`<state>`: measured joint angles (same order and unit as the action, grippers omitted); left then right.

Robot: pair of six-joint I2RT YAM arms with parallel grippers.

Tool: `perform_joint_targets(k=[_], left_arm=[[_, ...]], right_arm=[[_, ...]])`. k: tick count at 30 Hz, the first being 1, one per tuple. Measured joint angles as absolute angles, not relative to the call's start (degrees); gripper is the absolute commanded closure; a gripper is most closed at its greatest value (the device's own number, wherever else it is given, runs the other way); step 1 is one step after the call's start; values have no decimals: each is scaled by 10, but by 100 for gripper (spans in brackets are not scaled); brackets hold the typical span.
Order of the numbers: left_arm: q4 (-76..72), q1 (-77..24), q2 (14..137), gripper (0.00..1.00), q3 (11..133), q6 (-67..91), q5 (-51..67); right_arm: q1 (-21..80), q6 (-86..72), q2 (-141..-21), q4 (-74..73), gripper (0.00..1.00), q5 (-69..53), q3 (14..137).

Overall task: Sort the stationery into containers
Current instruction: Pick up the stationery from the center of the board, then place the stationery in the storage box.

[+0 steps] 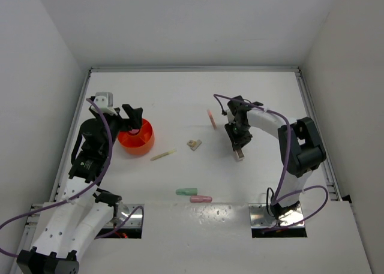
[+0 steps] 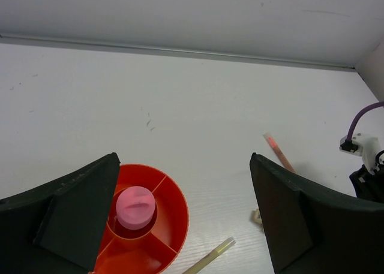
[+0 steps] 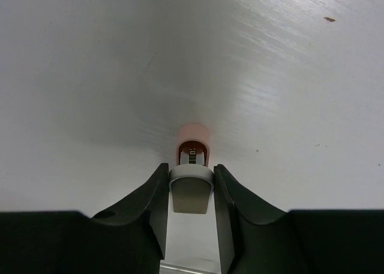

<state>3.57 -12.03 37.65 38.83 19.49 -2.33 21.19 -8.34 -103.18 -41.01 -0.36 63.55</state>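
Right gripper (image 1: 239, 148) was pinching a small grey block (image 3: 191, 193) with a brown end, fingers pressed on both its sides, low over the table (image 1: 264, 100) at right. Left gripper (image 1: 133, 123) was spread wide above the orange tub (image 1: 141, 144) at left. Pink-capped tube (image 2: 135, 205) stood in the tub's centre cell. Pale yellow stick (image 1: 163, 155), beige block (image 1: 193, 144) and pink stick (image 1: 212, 119) lay mid-table. Green bar (image 1: 186, 191) and pink bar (image 1: 201, 198) lay just beside each other, near.

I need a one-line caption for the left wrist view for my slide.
Open left claw near the orange tub; a pink-capped tube stands in its centre compartment.
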Motion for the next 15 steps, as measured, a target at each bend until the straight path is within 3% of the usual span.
perform_joint_targets(k=[5,15], left_arm=[[36,-120,375,4,388,195,-23],[36,-120,361,4,388,188,-38]], right_arm=[[211,-74,-1027,-422,99,-43,642],[234,-78,-1033,-432,100,-329,888]])
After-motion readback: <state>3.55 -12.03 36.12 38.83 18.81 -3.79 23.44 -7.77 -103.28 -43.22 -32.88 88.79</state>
